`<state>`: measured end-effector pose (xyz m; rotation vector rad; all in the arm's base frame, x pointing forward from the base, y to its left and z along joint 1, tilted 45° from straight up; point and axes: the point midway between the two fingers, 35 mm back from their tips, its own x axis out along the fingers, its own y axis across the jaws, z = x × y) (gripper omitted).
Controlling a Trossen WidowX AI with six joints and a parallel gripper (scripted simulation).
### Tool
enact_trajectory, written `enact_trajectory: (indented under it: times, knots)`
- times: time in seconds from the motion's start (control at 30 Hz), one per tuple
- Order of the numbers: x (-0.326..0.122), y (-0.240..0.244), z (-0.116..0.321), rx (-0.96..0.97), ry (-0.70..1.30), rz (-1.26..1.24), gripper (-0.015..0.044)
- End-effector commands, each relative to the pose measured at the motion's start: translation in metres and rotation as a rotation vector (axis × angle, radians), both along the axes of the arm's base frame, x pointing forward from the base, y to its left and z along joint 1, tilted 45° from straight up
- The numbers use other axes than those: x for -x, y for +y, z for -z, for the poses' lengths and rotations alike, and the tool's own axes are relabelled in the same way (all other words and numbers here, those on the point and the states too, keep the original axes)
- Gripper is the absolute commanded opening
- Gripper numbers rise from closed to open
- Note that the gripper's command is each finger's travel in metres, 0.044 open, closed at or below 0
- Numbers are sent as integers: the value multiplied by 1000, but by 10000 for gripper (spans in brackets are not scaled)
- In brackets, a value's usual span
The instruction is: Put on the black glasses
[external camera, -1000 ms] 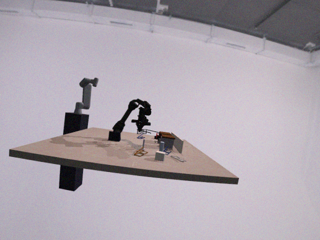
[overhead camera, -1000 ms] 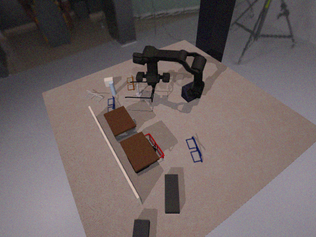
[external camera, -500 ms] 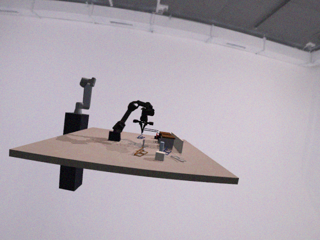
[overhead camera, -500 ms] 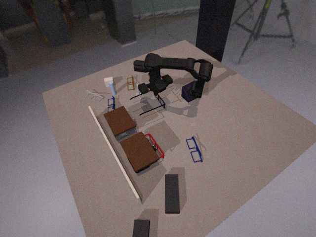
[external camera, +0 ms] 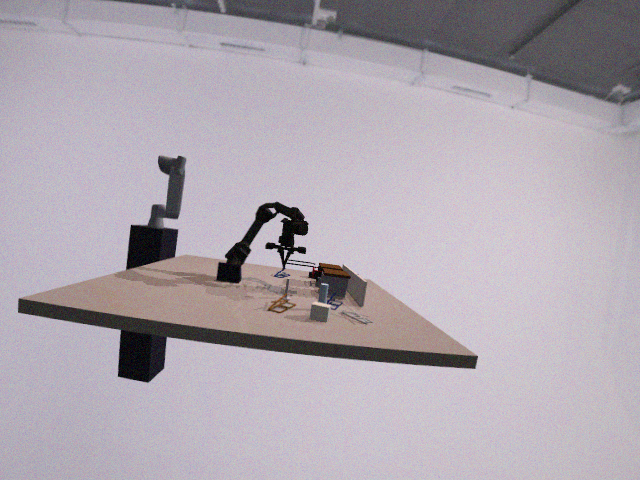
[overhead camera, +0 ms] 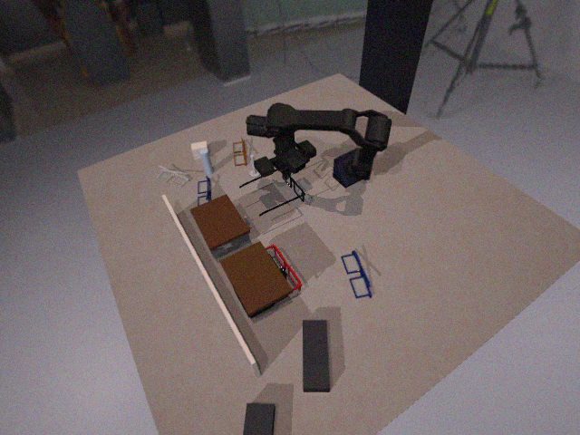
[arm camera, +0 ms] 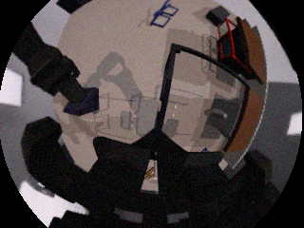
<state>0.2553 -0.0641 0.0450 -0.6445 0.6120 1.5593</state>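
Note:
My gripper (overhead camera: 286, 175) (external camera: 283, 267) (arm camera: 156, 131) is shut on the black glasses (overhead camera: 282, 207) (external camera: 302, 261) (arm camera: 167, 90) at their front frame. It holds them above the table, with both open temples reaching towards the two brown-roofed stands. The far stand (overhead camera: 219, 220) has a pale shape partly visible under its roof. The near stand (overhead camera: 256, 278) has red glasses (overhead camera: 286, 266) (external camera: 313, 272) at its open side, with a dark shape behind them. The roofs hide most of what is inside. No yellow tag can be made out, so I cannot tell which head bears it.
A long pale wall (overhead camera: 210, 281) runs behind the stands. Blue glasses (overhead camera: 363, 274) lie to the right. Orange glasses (overhead camera: 245, 151), a thin white post (overhead camera: 253, 166), a light-blue cylinder (overhead camera: 206, 162) and a white block (overhead camera: 198, 149) are at the back left. A dark block (overhead camera: 315, 355) is nearer.

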Motion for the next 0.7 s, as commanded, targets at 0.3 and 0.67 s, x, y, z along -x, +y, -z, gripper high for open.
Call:
enact_trajectory:
  times: [0.3, 0.67]
  knots:
    - [1, 12, 11, -4, 0, 5, 0]
    - [2, 22, 19, -5, -1, 5, 0]
